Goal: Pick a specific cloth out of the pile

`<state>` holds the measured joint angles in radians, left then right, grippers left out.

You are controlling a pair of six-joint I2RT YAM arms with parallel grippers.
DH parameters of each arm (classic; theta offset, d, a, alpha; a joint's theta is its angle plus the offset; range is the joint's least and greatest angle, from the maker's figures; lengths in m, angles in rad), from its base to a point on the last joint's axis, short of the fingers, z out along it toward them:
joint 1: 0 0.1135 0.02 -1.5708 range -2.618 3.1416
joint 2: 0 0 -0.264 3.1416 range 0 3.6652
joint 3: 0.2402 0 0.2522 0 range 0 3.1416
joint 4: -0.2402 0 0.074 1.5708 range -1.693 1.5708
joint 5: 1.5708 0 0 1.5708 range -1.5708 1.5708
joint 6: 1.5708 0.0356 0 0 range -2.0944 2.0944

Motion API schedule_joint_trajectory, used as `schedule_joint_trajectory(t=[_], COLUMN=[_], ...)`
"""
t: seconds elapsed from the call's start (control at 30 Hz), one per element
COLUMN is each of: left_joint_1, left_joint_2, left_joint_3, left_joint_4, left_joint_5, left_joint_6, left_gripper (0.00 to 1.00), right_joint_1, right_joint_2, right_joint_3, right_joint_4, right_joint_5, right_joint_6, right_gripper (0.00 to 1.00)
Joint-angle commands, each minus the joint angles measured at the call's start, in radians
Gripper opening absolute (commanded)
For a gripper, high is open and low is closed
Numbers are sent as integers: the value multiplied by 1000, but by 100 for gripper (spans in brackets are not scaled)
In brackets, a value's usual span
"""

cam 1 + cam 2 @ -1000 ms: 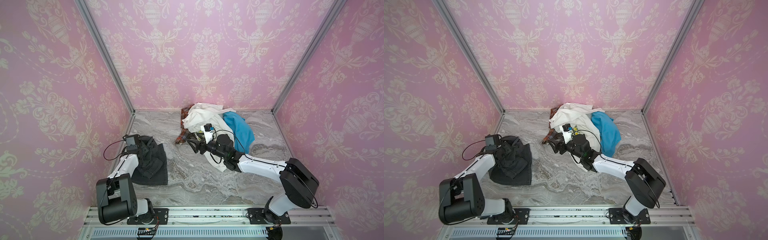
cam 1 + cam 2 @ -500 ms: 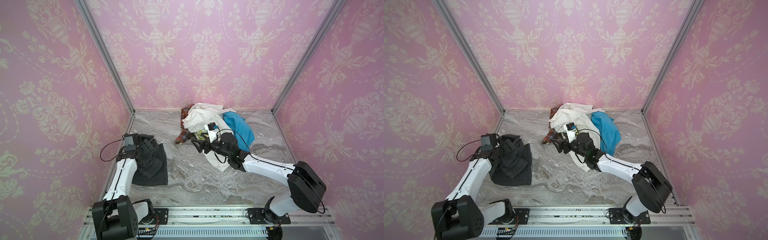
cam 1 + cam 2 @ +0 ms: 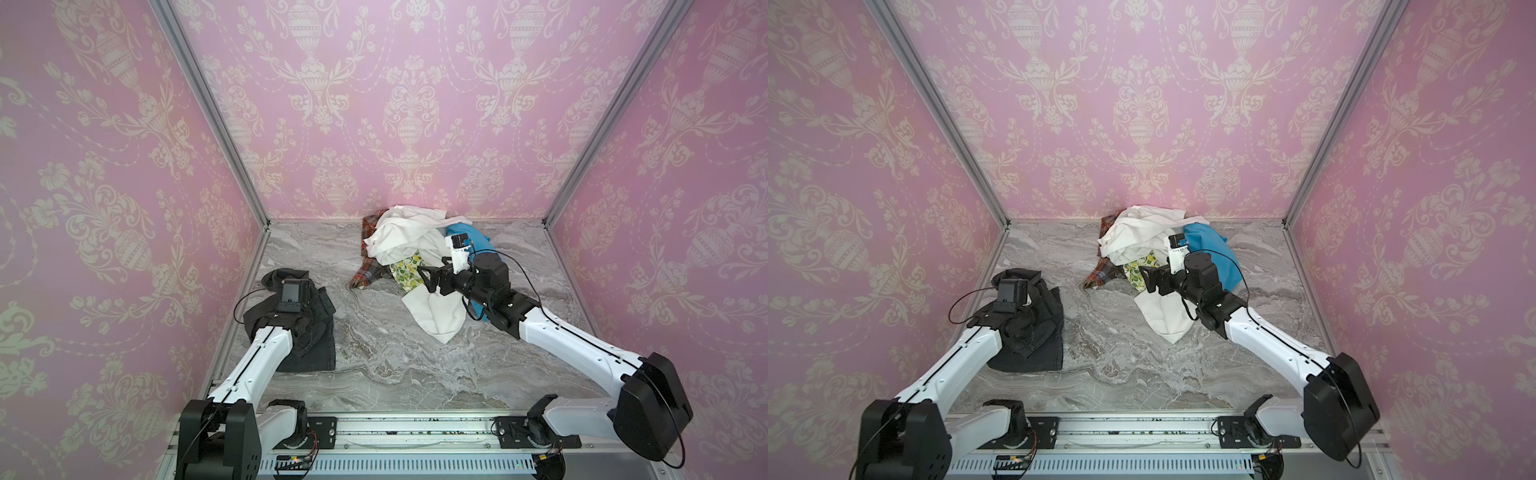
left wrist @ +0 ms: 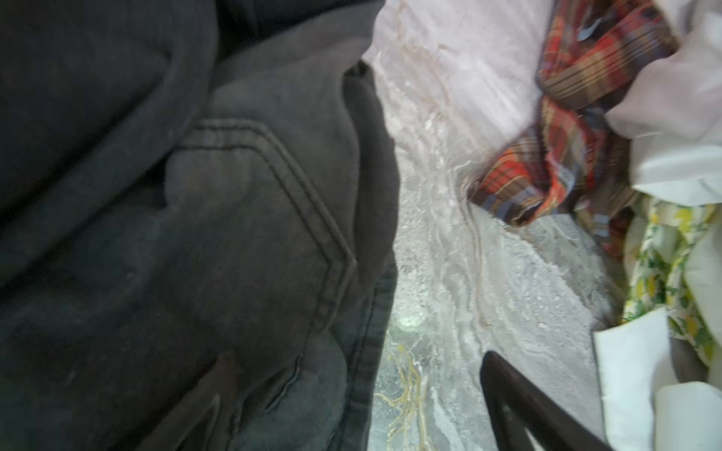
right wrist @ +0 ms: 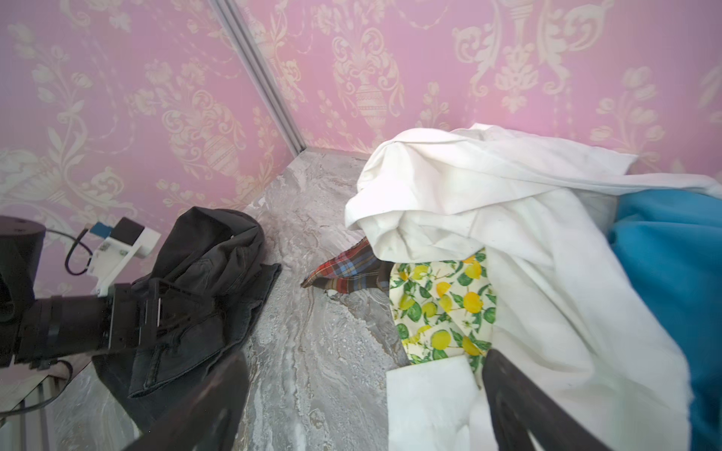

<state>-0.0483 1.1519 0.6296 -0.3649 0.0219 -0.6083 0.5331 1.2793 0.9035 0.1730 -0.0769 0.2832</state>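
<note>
Grey marble-patterned tabletop (image 3: 374, 374) enclosed by pink damask walls (image 3: 374, 104); bare marble lies centre and near. The dark denim cloth (image 3: 316, 345), crumpled against the left wall, runs lengthwise near–far, apart from the pile (image 3: 399, 241) at far centre. The left gripper (image 4: 351, 371) over the cloth and the right gripper (image 3: 429, 281) beside the pile both have jaws spread and empty.

The left arm (image 3: 266, 353) and the right arm (image 3: 573, 345) are both built of smooth white links dotted with small dark screws, joined by chunky black housings — the largest a boxy black shoulder (image 3: 648, 411) on each. Thin black cables (image 3: 235, 306) loop loosely off the black wrist sections, where a white bracket (image 3: 457, 254) carries a small black camera (image 3: 458, 240). Black base plates (image 3: 515, 432) sit on a silver rail (image 3: 395, 428).
</note>
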Motion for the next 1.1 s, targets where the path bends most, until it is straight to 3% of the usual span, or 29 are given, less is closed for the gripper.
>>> schedule_joint_trajectory(t=[0.0, 0.23, 0.4, 0.6, 0.77, 0.9, 0.97, 1.03, 1.07], left_joint_1=[4, 56, 52, 42, 41, 41, 38, 39, 39], left_joint_2=[24, -39, -83, -31, 108, 231, 267, 312, 300], left_joint_3=[-34, -60, 6, 33, -10, -136, -163, -260, -265], left_joint_4=[-23, -36, 22, 299, 514, 884, 925, 1188, 1174], left_joint_5=[-10, 23, 27, 11, -77, -110, -155, -162, -162], left_joint_6=[-53, -16, 40, 258, 429, 519, 563, 602, 601], left_gripper=[99, 99, 99, 99, 99, 99, 99, 99, 99], right_joint_1=[-49, -196, -314, -401, -441, -459, -463, -466, -466], right_joint_2=[-54, -161, -232, -192, -63, 87, 164, 231, 271], right_joint_3=[-1, -80, -204, -446, -564, -583, -587, -591, -593], right_joint_4=[-116, -169, -133, 188, 507, 691, 768, 836, 881], right_joint_5=[44, 94, 204, 384, 340, 263, 237, 208, 196], right_joint_6=[-30, -61, -122, -199, -240, -263, -264, -264, -269], right_gripper=[95, 100, 100, 100, 100, 100, 100, 100, 100])
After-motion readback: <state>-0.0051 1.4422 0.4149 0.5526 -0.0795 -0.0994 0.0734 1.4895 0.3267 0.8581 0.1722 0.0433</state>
